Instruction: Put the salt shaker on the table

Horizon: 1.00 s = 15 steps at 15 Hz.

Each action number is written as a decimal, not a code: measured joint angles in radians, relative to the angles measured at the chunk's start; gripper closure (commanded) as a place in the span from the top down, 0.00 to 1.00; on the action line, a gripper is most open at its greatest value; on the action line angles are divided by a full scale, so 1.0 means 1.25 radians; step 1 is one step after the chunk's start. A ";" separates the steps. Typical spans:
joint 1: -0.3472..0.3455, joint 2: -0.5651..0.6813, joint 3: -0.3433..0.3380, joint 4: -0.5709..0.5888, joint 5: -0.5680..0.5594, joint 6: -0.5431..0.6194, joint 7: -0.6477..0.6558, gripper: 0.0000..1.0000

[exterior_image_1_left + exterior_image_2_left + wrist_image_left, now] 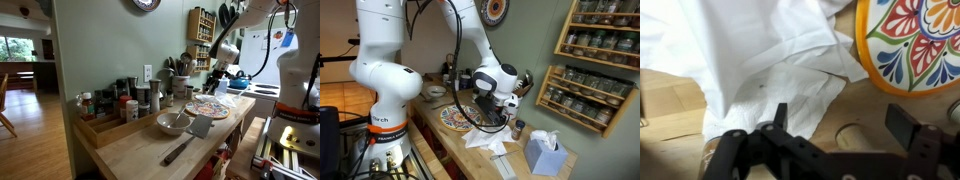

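In the wrist view a pale round-topped salt shaker (852, 135) stands on the light wooden table (830, 100). My gripper (841, 120) is open, with one dark finger on each side of the shaker and a gap to each. Whether a finger touches the shaker I cannot tell. In both exterior views the gripper (501, 112) (214, 78) hangs low over the table (130, 155), next to the colourful plate (458, 116).
A crumpled white cloth (750, 55) lies beside the shaker, and the colourful plate (915, 40) is on its other side. A tissue box (545, 155), a white bowl (172, 122), a spatula (190, 140), jars along the back ledge (115, 105) and wall spice racks (595, 70) surround the spot.
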<state>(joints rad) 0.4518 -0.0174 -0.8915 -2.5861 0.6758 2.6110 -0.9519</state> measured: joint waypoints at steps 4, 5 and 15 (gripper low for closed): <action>-0.231 -0.070 0.161 0.029 -0.167 -0.041 0.219 1.00; -0.280 -0.092 0.197 0.037 -0.211 -0.053 0.272 1.00; -0.575 -0.397 0.567 0.092 -0.691 -0.495 0.666 1.00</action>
<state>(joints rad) -0.2672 -0.5135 -0.1823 -2.4714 -0.1882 1.9924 -0.1195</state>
